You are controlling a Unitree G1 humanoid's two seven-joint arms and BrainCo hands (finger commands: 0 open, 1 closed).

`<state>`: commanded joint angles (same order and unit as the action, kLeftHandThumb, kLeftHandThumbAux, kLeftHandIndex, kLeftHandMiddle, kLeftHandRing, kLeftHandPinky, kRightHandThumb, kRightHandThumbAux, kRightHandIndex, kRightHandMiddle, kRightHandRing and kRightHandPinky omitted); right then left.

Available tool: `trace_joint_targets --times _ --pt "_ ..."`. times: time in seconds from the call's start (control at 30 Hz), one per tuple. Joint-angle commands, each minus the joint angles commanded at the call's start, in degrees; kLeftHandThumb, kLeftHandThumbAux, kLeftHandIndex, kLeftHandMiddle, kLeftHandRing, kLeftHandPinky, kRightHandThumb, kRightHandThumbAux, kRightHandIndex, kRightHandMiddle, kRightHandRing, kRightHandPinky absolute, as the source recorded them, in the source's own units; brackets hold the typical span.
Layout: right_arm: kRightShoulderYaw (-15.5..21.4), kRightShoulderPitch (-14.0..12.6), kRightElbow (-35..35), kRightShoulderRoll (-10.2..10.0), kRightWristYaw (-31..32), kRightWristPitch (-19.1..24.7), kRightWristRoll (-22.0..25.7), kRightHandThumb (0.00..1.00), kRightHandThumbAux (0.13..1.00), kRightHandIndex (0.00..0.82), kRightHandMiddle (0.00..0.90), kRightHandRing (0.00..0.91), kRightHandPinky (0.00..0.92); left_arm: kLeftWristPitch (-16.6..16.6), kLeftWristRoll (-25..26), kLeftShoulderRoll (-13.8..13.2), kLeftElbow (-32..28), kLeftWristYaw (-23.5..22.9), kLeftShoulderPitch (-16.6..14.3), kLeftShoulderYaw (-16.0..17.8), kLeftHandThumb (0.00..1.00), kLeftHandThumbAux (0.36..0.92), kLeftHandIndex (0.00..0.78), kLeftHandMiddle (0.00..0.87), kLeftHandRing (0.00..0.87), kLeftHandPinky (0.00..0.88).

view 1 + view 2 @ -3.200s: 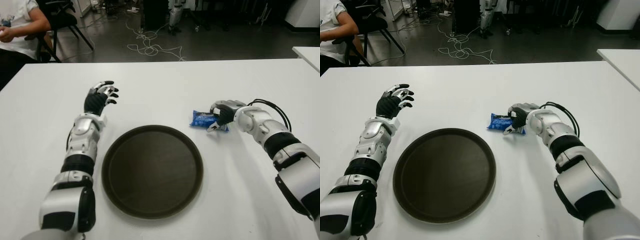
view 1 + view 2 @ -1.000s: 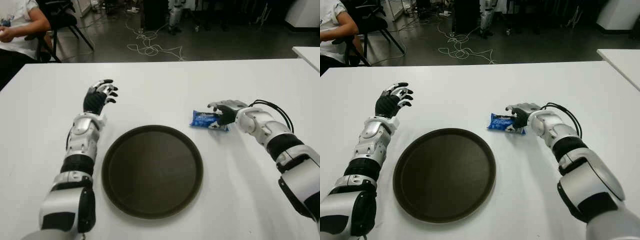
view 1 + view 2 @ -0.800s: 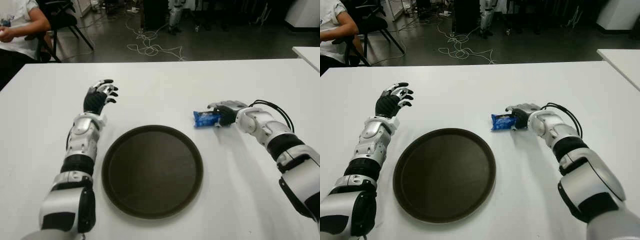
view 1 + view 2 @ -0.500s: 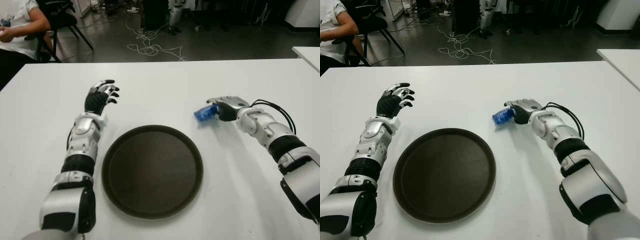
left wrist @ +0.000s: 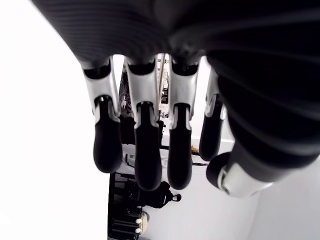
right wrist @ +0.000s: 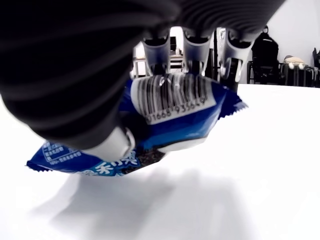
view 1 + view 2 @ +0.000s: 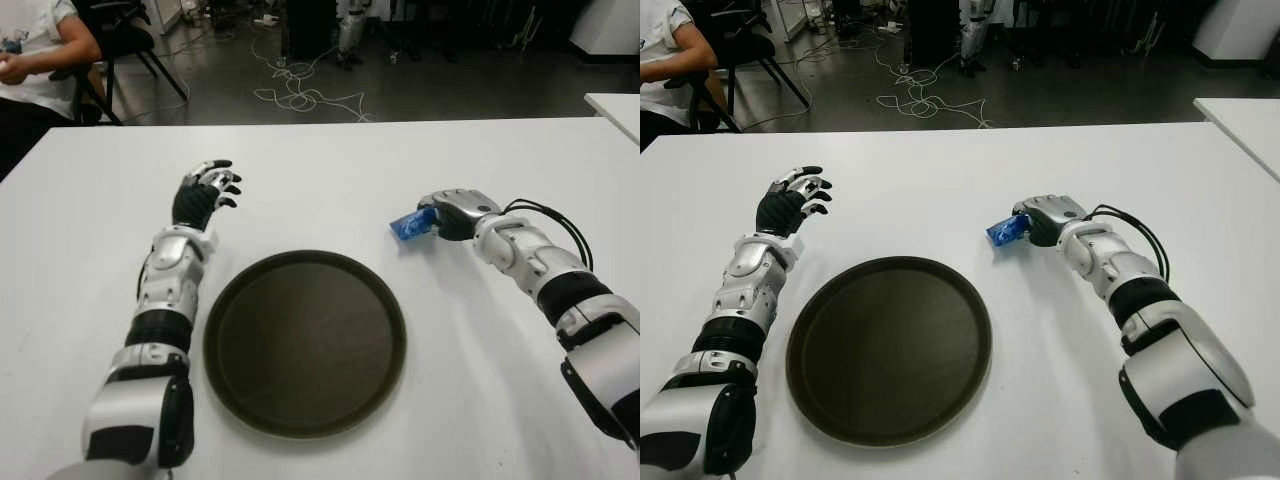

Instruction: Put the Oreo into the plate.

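Note:
A blue Oreo packet [image 7: 408, 225] hangs a little above the white table [image 7: 330, 180], gripped in my right hand [image 7: 445, 214] to the right of the plate. In the right wrist view the fingers [image 6: 192, 52] and thumb pinch the Oreo packet [image 6: 170, 120], barcode side showing, its shadow on the table below. The round dark brown plate [image 7: 305, 340] lies at the table's middle with nothing in it. My left hand [image 7: 203, 190] shows beyond the plate's left side, fingers loosely spread, holding nothing.
A seated person [image 7: 35, 60] is at the far left behind the table. Cables [image 7: 300, 95] lie on the dark floor beyond the far edge. Another white table's corner [image 7: 615, 105] shows at the right.
My right hand closed on the Oreo packet, which lay flat on the table, and lifted it off the surface, tilting it up. The left hand stayed almost still.

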<state>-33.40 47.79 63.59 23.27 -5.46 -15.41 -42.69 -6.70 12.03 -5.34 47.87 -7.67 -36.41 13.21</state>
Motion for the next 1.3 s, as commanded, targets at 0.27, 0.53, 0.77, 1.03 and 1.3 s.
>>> trace_joint_targets --times 0.27,0.53,0.77,1.03,1.3 --pt "0.0 -0.1 -0.4 -0.1 -0.6 0.7 0.0 0.695 0.735 0.415 0.422 0.417 0.409 -0.1 -0.3 0.1 -0.3 0.1 0.2 -0.1 0.818 0.69 0.347 0.51 0.531 0.598" --pt "0.0 -0.2 -0.6 0.0 -2.0 0.4 0.0 0.695 0.735 0.416 0.461 0.451 0.45 0.2 -0.7 0.0 -0.6 0.7 0.3 -0.3 0.817 0.69 0.347 0.509 0.531 0.594" --pt "0.1 -0.3 -0.7 -0.2 -3.4 1.0 0.0 0.695 0.735 0.416 0.466 0.455 0.447 0.0 -0.7 -0.3 -0.1 0.6 0.1 -0.3 0.817 0.69 0.346 0.508 0.529 0.587" --pt "0.6 -0.7 -1.7 -0.4 -6.4 1.8 0.2 0.695 0.734 0.415 0.471 0.459 0.455 -0.1 -0.5 -0.4 0.1 0.2 0.1 -0.1 0.82 0.688 0.353 0.507 0.531 0.587" --pt "1.7 -1.4 -3.7 0.1 -11.7 2.4 0.3 0.695 0.734 0.415 0.44 0.436 0.434 -0.4 -0.5 -0.5 0.3 -0.2 0.1 -0.1 0.82 0.688 0.354 0.504 0.524 0.591"
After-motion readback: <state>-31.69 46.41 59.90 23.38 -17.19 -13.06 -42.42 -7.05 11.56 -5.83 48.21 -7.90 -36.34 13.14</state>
